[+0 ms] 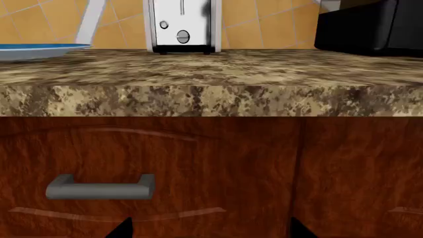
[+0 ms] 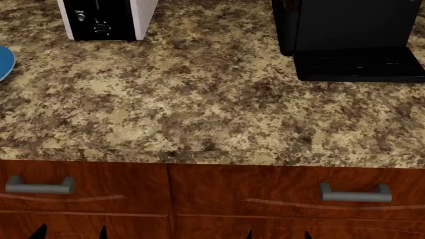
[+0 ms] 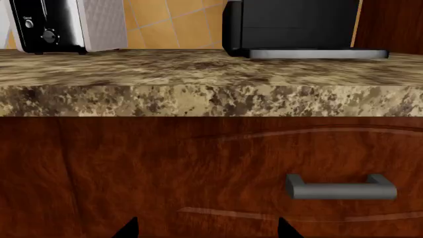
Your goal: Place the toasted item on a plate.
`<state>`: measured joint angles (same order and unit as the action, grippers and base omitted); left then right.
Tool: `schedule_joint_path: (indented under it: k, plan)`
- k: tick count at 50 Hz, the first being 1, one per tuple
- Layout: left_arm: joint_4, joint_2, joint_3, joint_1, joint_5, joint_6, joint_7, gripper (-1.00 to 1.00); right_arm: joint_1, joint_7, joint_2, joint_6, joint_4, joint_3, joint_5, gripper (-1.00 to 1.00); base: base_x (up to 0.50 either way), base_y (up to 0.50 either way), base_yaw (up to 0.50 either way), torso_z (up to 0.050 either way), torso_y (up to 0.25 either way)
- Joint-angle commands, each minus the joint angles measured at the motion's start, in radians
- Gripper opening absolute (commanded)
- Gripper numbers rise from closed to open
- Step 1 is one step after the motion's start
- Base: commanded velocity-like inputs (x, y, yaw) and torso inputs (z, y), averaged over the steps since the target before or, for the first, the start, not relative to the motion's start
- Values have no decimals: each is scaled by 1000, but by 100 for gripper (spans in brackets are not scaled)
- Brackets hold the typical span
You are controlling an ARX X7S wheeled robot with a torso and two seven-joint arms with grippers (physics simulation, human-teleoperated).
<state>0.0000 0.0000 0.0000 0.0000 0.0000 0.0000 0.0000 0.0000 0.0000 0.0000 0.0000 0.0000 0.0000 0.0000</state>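
Below the countertop's [image 2: 199,99] front edge, both grippers hang before the drawer fronts, left gripper [image 2: 69,232] and right gripper [image 2: 277,234] each spread open and empty. At the left edge sits the plate [image 2: 4,60]; the toasted item is perhaps inside the toaster [image 2: 106,19], unseen.

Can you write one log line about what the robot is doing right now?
left gripper: open, low | right gripper: open, low | plate: empty edge showing | toaster: untouched | toast: unseen

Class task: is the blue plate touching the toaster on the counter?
Apart. The head view shows bare counter between the plate at the left edge and the toaster farther back.
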Motion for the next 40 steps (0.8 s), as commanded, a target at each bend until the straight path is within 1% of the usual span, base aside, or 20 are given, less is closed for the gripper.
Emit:
schedule_joint_path:
  k: [1,8,9,11,12,14,26,40]
  plan:
    - [4,-38,44,2,-38,0,-44,100,-3,12,10,0,-3,-12,10,100,0,0,0,0,0]
    - [10,-66,63,7,-24,-7,-63,100,-9,48,40,48,-47,-43,24,100,0,0,0,0,0]
    - [15,-67,66,11,-40,-8,-51,100,-9,56,43,56,-55,-47,18,100,0,0,0,0,0]
    - [10,-77,81,12,-27,0,-49,100,-8,59,48,75,-75,-53,22,100,0,0,0,8,0]
    - [5,-78,80,3,-27,-27,-54,100,-6,62,50,86,-85,-57,22,100,0,0,0,50,0]
    - [-2,-80,82,2,-28,-5,-56,100,-4,64,54,93,-95,-65,24,100,0,0,0,50,15]
    - [-3,-105,93,-4,-26,-19,-80,100,-5,84,75,114,-121,-96,29,100,0,0,0,50,1]
    - [124,-146,83,-17,-48,-119,-89,100,23,98,100,178,-222,-104,56,100,0,0,0,50,0]
